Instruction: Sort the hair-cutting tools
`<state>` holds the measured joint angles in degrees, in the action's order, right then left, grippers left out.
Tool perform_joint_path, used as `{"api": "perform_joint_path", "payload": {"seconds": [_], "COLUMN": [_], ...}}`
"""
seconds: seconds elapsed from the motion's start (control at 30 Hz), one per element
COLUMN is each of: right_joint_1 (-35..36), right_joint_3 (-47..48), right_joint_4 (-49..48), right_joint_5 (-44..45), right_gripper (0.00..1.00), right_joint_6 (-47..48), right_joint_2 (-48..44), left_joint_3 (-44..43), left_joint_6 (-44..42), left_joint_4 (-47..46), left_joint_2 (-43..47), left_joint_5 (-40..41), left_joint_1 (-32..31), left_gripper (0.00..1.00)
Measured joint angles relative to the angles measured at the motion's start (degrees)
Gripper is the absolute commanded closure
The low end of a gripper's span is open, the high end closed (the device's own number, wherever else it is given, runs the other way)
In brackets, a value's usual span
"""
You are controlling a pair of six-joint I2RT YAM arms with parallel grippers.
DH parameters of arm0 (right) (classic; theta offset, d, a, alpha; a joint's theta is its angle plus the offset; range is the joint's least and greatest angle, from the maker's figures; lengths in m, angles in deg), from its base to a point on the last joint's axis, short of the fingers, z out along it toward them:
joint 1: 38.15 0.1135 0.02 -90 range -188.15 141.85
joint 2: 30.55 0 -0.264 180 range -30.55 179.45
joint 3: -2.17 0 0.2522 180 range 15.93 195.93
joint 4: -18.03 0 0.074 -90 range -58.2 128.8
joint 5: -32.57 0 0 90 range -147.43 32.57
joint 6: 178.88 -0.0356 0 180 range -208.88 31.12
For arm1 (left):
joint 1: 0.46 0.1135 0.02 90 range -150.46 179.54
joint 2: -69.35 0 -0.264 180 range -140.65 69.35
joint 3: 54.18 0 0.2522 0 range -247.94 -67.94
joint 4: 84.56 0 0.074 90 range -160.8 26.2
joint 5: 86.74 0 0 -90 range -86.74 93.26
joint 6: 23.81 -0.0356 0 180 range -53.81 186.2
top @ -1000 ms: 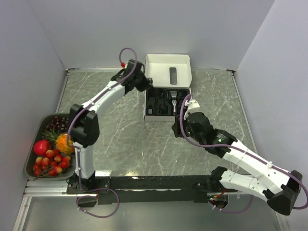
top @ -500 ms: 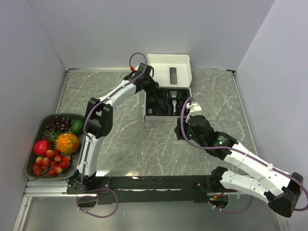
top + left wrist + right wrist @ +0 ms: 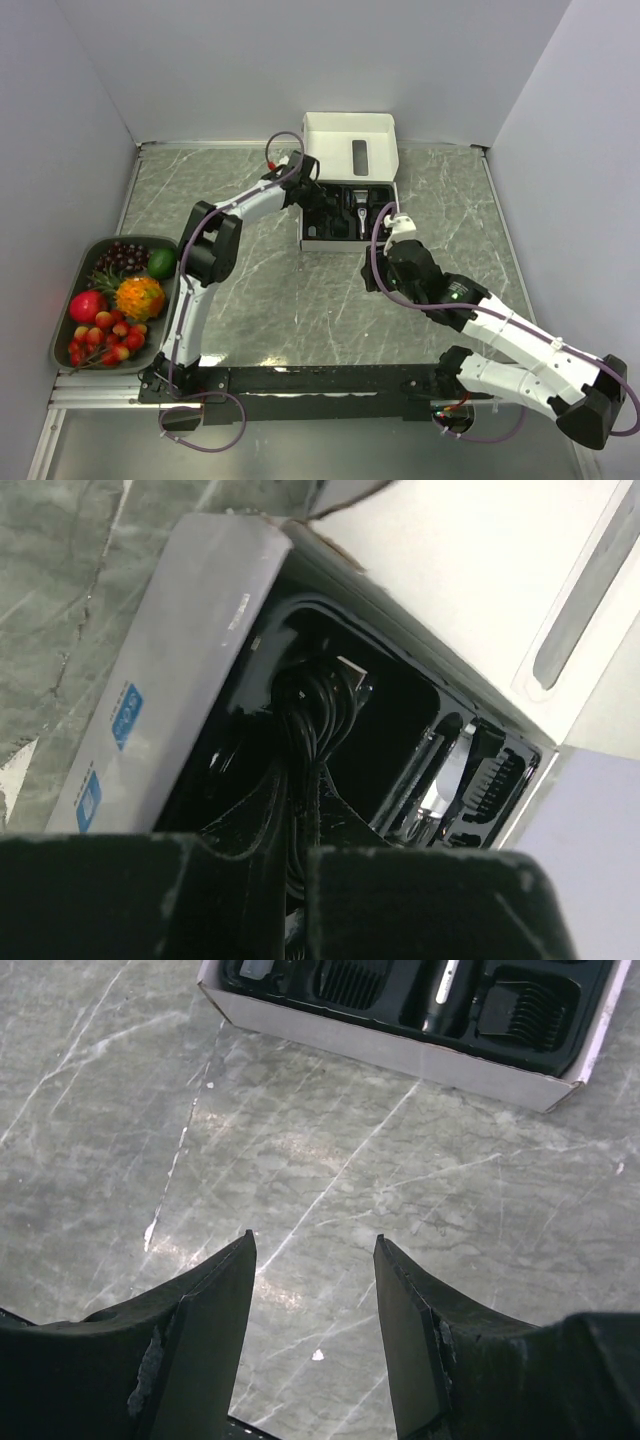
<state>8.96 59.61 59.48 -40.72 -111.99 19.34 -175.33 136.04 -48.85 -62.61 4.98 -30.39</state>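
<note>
The open white box (image 3: 305, 243) holds a black insert with the tools. My left gripper (image 3: 312, 192) is down in its left compartment. In the left wrist view the gripper (image 3: 298, 780) is shut on the coiled black cable (image 3: 315, 705). The black-and-silver clipper (image 3: 358, 212) lies in the middle slot and also shows in the right wrist view (image 3: 447, 980). Black comb guards (image 3: 525, 1005) sit beside it. My right gripper (image 3: 313, 1245) is open and empty over the bare marble in front of the box (image 3: 420, 1060). The tiny cylindrical piece is not in view.
The box lid (image 3: 350, 135) stands open against the back wall. A grey tray (image 3: 60, 330) of colourful fruit sits at the near left edge. White walls close in the table on three sides.
My left gripper has moved right from the box's back left corner and down into the left compartment. My right gripper has drawn back slightly toward me.
</note>
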Motion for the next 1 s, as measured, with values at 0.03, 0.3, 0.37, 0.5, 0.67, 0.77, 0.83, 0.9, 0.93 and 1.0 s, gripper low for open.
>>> {"api": "perform_joint_path", "payload": {"seconds": [0.03,0.3,0.37,0.5,0.67,0.77,0.83,0.9,0.93,1.0], "right_joint_1": [0.00,0.00,0.00,0.00,0.00,0.00,0.00,0.00,-0.02,-0.76], "right_joint_3": [-0.02,-1.11,-1.25,-1.77,-1.81,-1.70,-1.55,-1.25,-0.70,1.27], "right_joint_4": [-0.22,-1.49,-1.55,-1.53,-1.55,-1.51,-1.53,-1.46,-1.14,-0.83], "right_joint_5": [-0.13,-1.46,-1.57,-1.68,-1.75,-1.57,-1.03,0.15,0.92,2.05], "right_gripper": [0.41,0.39,0.37,0.35,0.34,0.33,0.30,0.30,0.30,0.29], "right_joint_6": [0.00,-0.02,-0.02,-0.02,0.00,0.02,0.02,0.04,0.04,0.13], "right_joint_2": [0.31,2.05,2.05,2.05,2.08,2.23,2.60,3.15,3.65,5.11], "left_joint_3": [1.81,7.87,7.89,7.89,7.89,7.89,7.89,7.89,7.89,7.98], "left_joint_6": [1.05,4.66,5.18,5.88,5.79,5.05,4.26,3.28,2.89,1.36], "left_joint_4": [-1.33,-5.11,-5.01,-5.73,-7.39,-7.48,-7.48,-7.39,-7.30,-7.10], "left_joint_2": [0.37,4.66,4.63,4.63,4.87,6.23,7.93,10.38,11.63,15.04], "left_joint_5": [-0.02,4.07,4.22,4.17,4.15,4.20,4.17,4.13,4.15,4.11], "left_joint_1": [0.00,-1.09,-1.29,-1.38,-1.40,-1.40,-1.40,-1.40,-1.40,-1.40], "left_gripper": [0.91,0.62,0.51,0.45,0.43,0.43,0.43,0.43,0.42,0.40]}}
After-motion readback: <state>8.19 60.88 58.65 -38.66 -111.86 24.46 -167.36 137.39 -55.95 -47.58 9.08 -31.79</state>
